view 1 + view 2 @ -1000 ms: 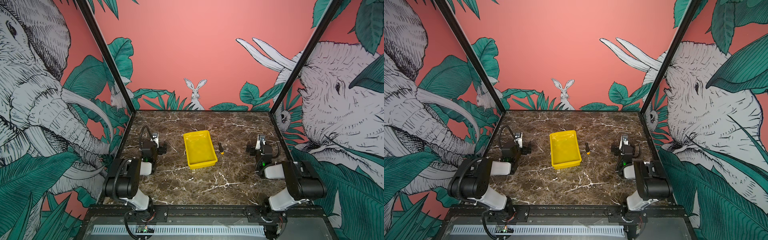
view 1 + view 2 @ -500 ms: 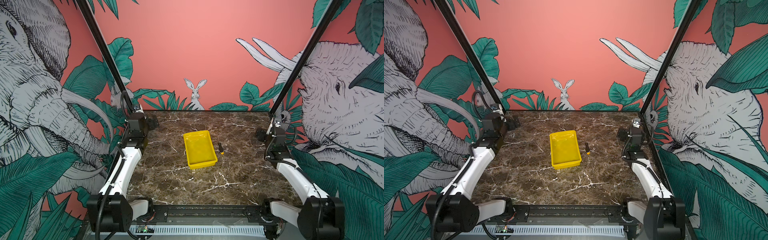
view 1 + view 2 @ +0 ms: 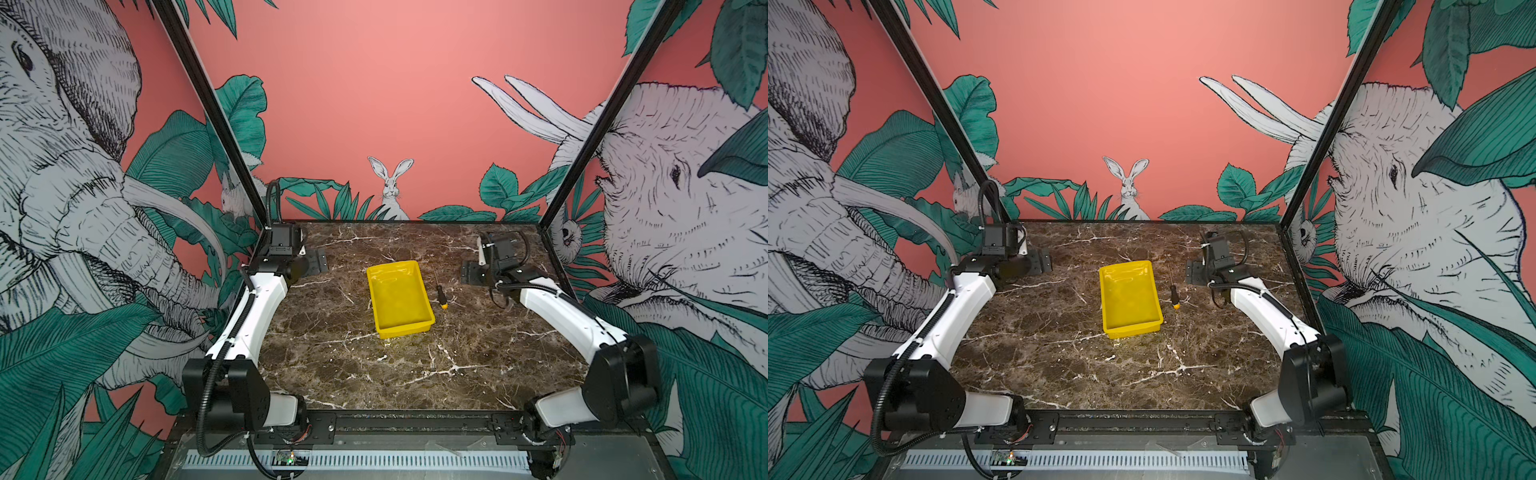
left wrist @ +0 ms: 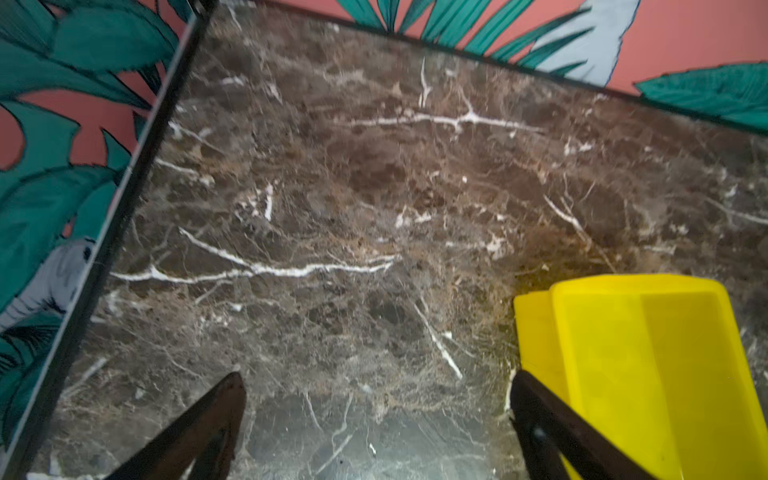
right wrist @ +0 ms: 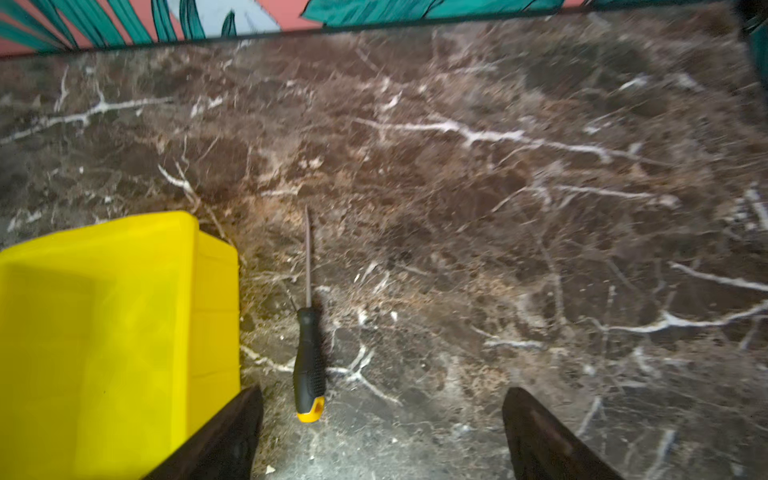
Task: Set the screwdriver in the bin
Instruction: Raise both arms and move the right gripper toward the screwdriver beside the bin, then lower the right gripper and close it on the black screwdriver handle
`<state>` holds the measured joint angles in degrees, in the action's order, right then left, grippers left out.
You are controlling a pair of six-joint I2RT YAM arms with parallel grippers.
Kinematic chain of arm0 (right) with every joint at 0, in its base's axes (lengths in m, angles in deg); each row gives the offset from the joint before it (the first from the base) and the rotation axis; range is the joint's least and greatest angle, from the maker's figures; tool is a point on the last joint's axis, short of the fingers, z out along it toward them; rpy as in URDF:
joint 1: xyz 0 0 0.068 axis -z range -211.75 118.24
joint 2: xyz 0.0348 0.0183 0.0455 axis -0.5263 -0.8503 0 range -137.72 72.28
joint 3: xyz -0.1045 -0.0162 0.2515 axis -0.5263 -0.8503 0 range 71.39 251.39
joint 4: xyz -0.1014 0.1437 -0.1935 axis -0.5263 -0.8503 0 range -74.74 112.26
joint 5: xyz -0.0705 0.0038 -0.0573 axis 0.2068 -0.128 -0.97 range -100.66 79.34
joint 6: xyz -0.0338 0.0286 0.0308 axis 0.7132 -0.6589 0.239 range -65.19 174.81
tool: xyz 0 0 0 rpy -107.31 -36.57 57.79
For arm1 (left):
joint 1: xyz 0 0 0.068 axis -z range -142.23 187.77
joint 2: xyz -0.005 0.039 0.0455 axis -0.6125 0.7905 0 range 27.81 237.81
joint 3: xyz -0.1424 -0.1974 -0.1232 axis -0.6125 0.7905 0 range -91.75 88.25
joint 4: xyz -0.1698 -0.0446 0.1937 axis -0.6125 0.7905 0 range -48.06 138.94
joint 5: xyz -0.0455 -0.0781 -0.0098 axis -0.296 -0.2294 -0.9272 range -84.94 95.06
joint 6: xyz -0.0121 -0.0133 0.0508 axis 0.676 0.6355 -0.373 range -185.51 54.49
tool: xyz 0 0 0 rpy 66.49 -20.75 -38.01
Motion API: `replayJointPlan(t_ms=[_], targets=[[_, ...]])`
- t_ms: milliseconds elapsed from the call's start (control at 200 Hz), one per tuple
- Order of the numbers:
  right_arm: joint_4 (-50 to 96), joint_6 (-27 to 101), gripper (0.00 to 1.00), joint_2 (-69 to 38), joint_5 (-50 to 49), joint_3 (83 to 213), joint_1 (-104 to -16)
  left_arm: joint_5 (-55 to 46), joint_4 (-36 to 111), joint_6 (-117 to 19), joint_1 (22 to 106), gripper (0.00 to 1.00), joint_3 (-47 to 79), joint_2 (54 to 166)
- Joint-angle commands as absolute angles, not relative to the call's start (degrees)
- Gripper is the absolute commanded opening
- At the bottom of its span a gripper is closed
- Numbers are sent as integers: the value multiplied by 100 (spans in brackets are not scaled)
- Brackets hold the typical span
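The screwdriver (image 3: 440, 292) is lying flat on the marble table (image 3: 415, 365), just beside the right wall of the yellow bin (image 3: 400, 297) and apart from it, its shaft pointing toward the back wall and its orange cap toward the front. Neither has shifted since the earlier frames; the bin is sitting empty.

The right arm is reaching farther in than half a second ago. The right gripper (image 5: 380, 432), which was up near the right corner post, is now hanging lower and nearer the screwdriver, its 2 jaws spread wide with nothing between them; the handle is showing just inside 1 fingertip (image 5: 243, 415). The left gripper (image 4: 376, 419) is hovering over bare marble left of the bin, jaws also spread and empty.
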<state>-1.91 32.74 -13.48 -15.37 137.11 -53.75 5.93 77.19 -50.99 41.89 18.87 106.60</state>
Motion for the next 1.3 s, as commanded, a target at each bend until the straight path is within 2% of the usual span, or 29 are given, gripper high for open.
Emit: replayJointPlan(t_ms=[0,245,666,1016,1191,1296], targets=[[-557,3099,86,-1728,-1591,13986,-5640,397,8034,-5133,4226,100,1856,10445],[-657,2993,80,-2845,-1295,14363,-6002,93,7956,-5035,4210,100,1919,10418],[-450,2941,68,-3629,-1066,14370,-6085,-87,7851,-4991,4225,100,1978,10437],[-399,2999,49,-3872,-1074,14482,-6085,-44,7881,-5044,4222,100,1961,10524],[-309,3105,43,-3942,-1046,14527,-6085,67,7851,-5082,4217,100,2002,10485],[-354,3142,35,-3961,-979,14571,-6085,38,7879,-5092,4217,100,1970,10524]])
